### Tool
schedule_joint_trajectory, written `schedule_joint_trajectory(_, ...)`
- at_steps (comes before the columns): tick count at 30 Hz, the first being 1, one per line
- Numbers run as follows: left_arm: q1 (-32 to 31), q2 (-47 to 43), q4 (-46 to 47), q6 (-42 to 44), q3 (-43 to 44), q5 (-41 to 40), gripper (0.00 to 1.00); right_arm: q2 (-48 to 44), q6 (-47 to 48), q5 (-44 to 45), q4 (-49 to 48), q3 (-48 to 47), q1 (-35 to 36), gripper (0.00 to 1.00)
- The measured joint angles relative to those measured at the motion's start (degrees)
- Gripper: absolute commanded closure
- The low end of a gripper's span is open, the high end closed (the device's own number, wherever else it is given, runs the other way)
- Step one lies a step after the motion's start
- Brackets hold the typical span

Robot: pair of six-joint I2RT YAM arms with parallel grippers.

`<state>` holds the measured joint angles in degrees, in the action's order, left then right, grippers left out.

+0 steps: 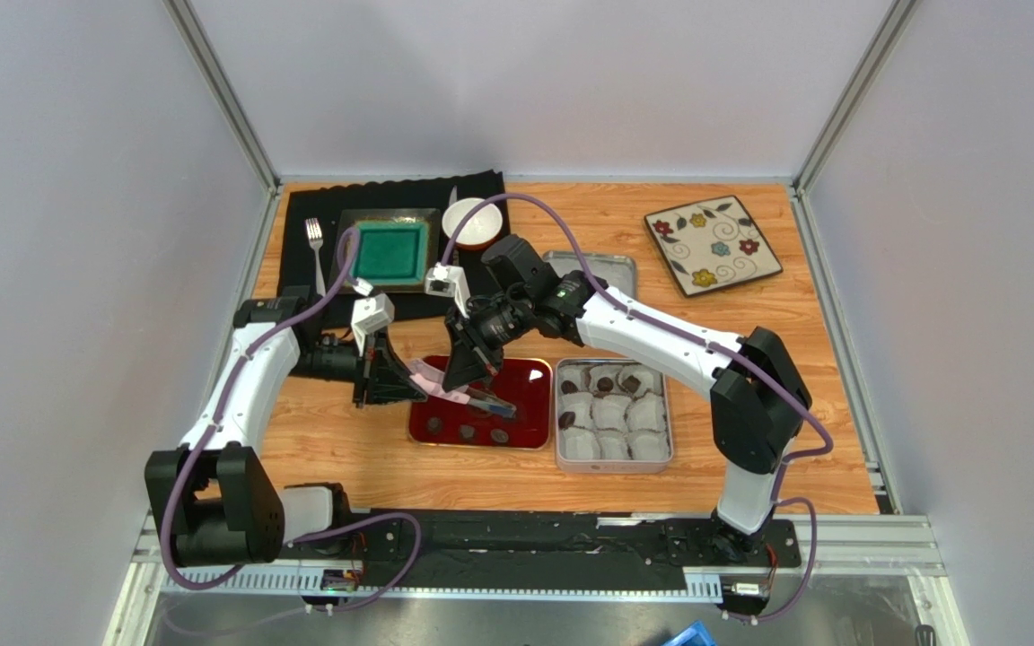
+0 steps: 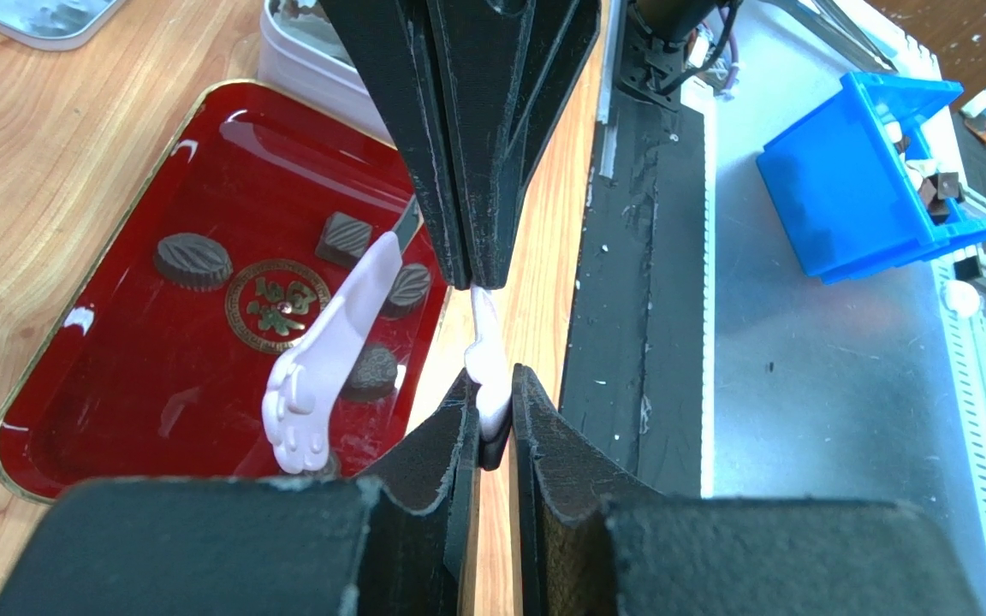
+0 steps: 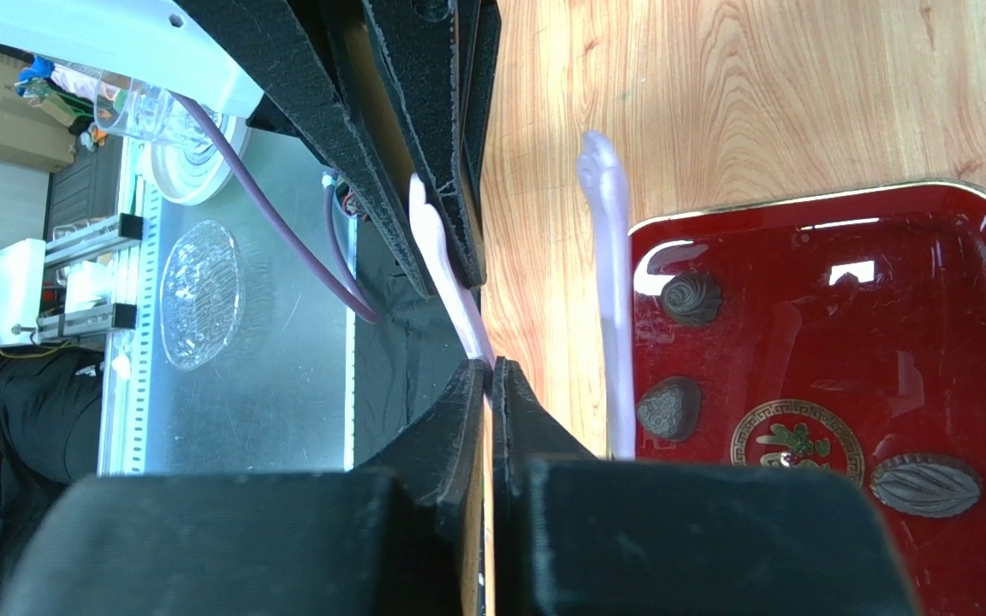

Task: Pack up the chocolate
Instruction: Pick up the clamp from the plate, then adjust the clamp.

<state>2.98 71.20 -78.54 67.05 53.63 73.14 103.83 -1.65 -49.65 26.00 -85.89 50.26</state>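
Several dark brown chocolates (image 1: 466,434) lie in a red tray (image 1: 525,384); they also show in the left wrist view (image 2: 192,258) and the right wrist view (image 3: 669,408). A metal tin (image 1: 613,459) to its right holds white paper cups, several with chocolate in them. Pale pink paw-tipped tongs (image 1: 424,374) hang over the tray's left edge. My left gripper (image 2: 494,398) is shut on one arm of the tongs (image 2: 492,366); the other arm (image 2: 318,372) hangs free over the tray. My right gripper (image 3: 491,372) is shut on the same arm (image 3: 453,295), facing the left one.
The tin's lid (image 1: 590,269) lies behind the tin. A floral plate (image 1: 711,245) sits back right. A green dish (image 1: 389,250), a fork (image 1: 316,242) and a white bowl (image 1: 473,222) rest on a black cloth. A blue bin (image 2: 858,180) stands off the table's near edge.
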Motion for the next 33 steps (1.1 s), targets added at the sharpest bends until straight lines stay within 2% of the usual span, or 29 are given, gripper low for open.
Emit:
schedule_joint_trajectory(1,0.0,-0.1,0.0,0.0,0.0,0.0,0.92,0.0,0.0,0.0,0.0,0.0,0.0,0.90)
schedule_joint_trajectory(2,0.0,-0.3,0.0,0.1,0.0,0.0,0.92,0.0,-0.1,0.0,-0.1,0.0,0.0,0.82)
schedule_joint_trajectory(4,0.0,-0.3,0.0,0.2,0.0,0.3,0.94,0.0,-0.5,0.4,-0.1,0.0,-0.1,0.76)
schedule_joint_trajectory(5,0.0,-0.1,0.1,0.2,0.0,0.7,0.94,0.0,-0.7,0.8,-0.1,0.0,-0.3,0.67)
schedule_joint_trajectory(7,0.0,0.7,0.2,0.1,0.0,2.2,0.94,-0.3,-1.4,2.4,-0.2,0.0,-0.9,0.59)
schedule_joint_trajectory(10,0.0,3.2,0.5,-0.6,0.0,5.6,0.94,-3.1,-4.2,5.3,-3.0,2.1,-3.0,0.31)
schedule_joint_trajectory(11,0.0,4.2,0.4,-0.8,0.0,6.3,0.94,-5.6,-5.6,6.6,-5.3,4.6,-4.3,0.09)
schedule_joint_trajectory(12,0.1,5.0,0.5,-0.9,0.0,6.8,0.94,-8.3,-7.0,8.0,-7.2,7.2,-5.9,0.01)
schedule_joint_trajectory(16,0.1,6.1,0.2,-1.9,3.1,7.5,0.94,-20.7,-11.3,15.8,-16.6,17.9,-11.8,0.00)
schedule_joint_trajectory(20,0.2,6.1,0.5,-2.8,10.7,8.8,0.94,-28.7,-16.0,22.2,-25.3,25.4,-12.0,0.00)
schedule_joint_trajectory(23,0.3,6.1,0.5,-3.5,14.6,9.1,0.94,-31.3,-21.1,24.5,-33.1,31.7,-11.4,0.00)
schedule_joint_trajectory(29,1.3,7.2,0.5,-5.0,23.5,9.4,0.95,-32.2,-31.0,23.6,-48.3,44.6,-11.4,0.00)
schedule_joint_trajectory(33,2.3,8.5,0.9,-6.5,27.2,9.8,0.95,-32.2,-33.7,21.8,-54.2,47.6,-9.7,0.00)
